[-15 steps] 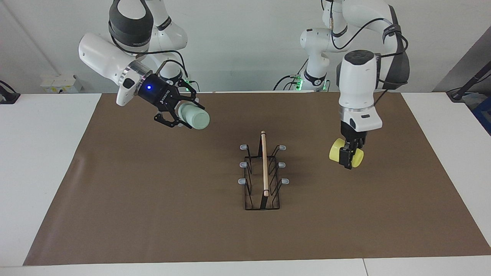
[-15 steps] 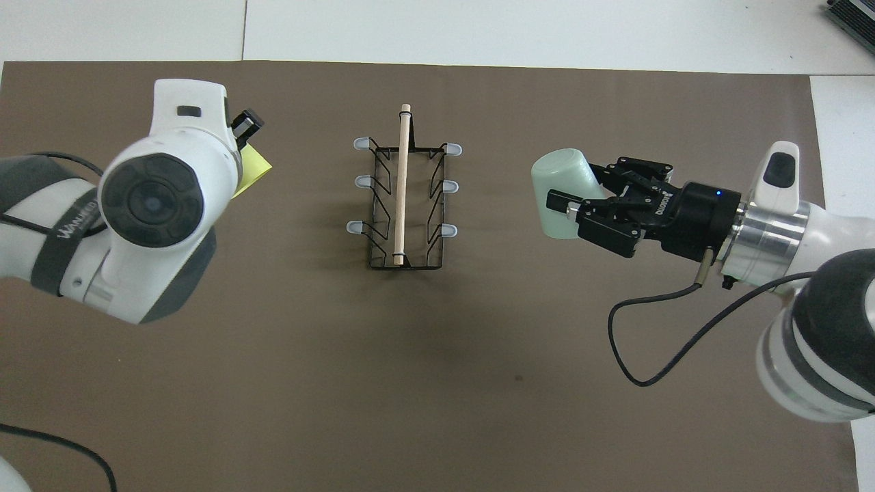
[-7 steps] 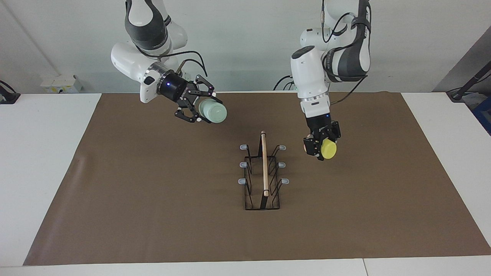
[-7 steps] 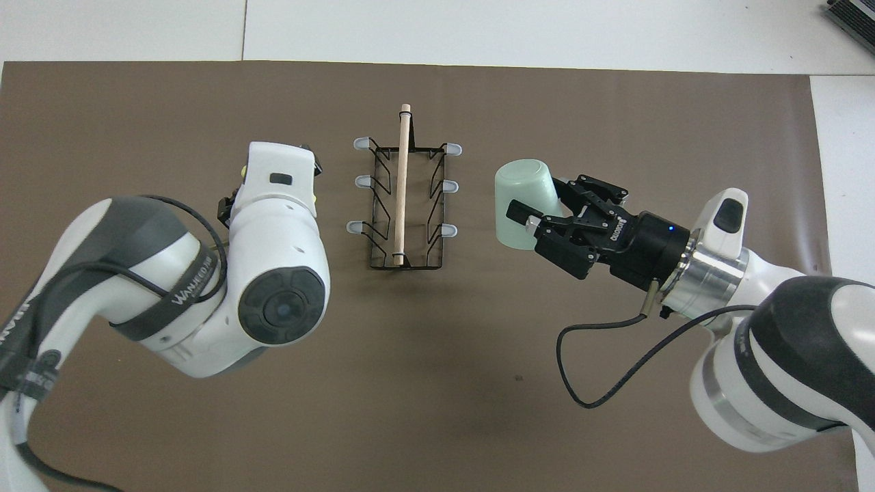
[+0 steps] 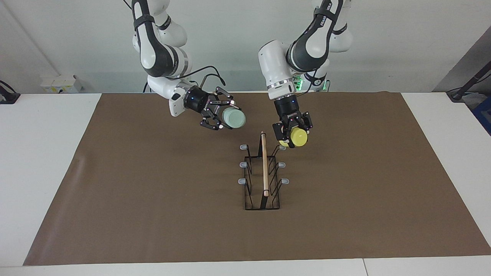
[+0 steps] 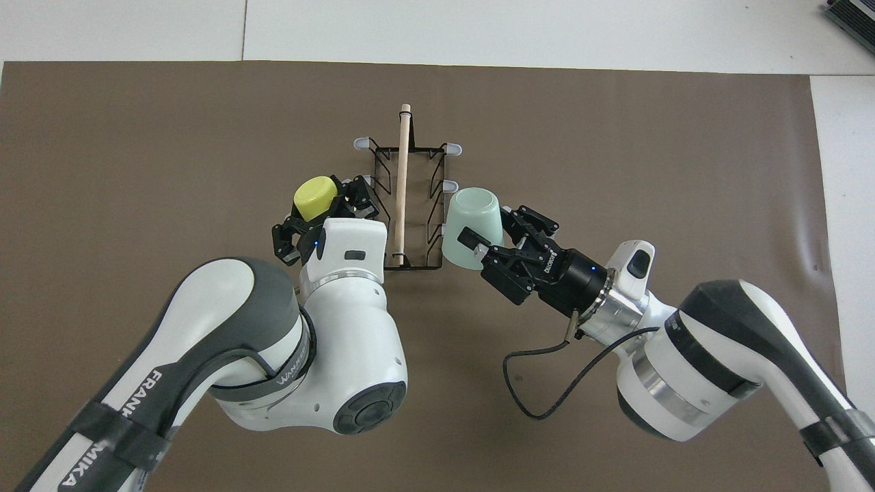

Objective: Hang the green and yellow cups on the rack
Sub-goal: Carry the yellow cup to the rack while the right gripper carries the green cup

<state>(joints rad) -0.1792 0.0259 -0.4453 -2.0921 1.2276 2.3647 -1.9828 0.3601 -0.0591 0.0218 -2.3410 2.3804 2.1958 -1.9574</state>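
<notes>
1. The rack stands on the brown mat near the middle of the table. It is a narrow black wire stand with a light wooden rod along its top. The rod runs from the robots' end outward.
2. Six grey-tipped prongs stick out from it, three on each side. In the facing view five show bare; the sixth is partly hidden by the yellow cup.
3. My left gripper holds the yellow cup around its body. The cup is in the air, tilted, with its closed bottom facing away from my base.
4. In the facing view the yellow cup sits just at the prong nearest the robots on the left arm's side of the rack. I cannot tell whether cup and prong touch.
5. In the overhead view the same cup shows beside the rack, with my left gripper just below it.
6. My right gripper holds the green cup around its body. The cup lies on its side in the air, bottom pointing away from my base.
7. In the facing view the green cup hangs over the mat, apart from the rack, on the right arm's side.
8. In the overhead view the green cup appears against the rack's prongs, held by my right gripper.
</notes>
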